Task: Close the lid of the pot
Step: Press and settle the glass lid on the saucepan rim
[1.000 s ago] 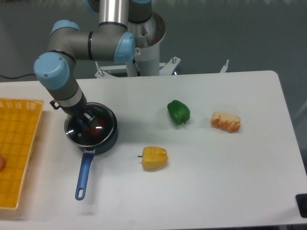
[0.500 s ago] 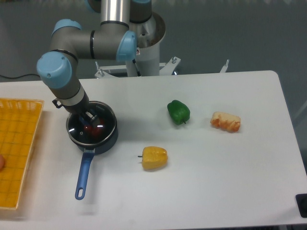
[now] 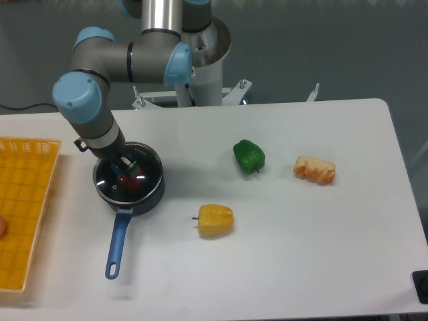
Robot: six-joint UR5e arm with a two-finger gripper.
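The pot (image 3: 129, 182) sits on the left part of the white table (image 3: 287, 254), just right of the yellow basket (image 3: 23, 207); its long blue handle (image 3: 117, 244) points toward the front edge of the table, slightly left; the pot lid (image 3: 120, 188) lies on the pot's rim, glass, with reflections across it; something red shows through the glass inside the pot, can't tell what it is; the lid looks roughly centred on the pot, though whether it is fully seated all round is hard to judge from this angle.

The gripper (image 3: 127, 167) comes down from the arm (image 3: 90, 110) directly over the pot, at the lid's centre; the fingers are dark and small against the dark pot; they seem to be around the knob, but the knob itself is hidden under them, so whether they clamp it or stand apart from it I cannot tell.

Other things on the table: a green pepper (image 3: 249, 156) right of the pot, well apart from it; a yellow pepper (image 3: 215, 220) in front of the green one, nearer the pot handle; an orange-and-white food item (image 3: 314, 169) further right, near the green pepper; the arm's base (image 3: 200, 60) stands at the back edge of the table; a small orange bit (image 3: 2, 227) shows at the left edge of the frame inside the basket.
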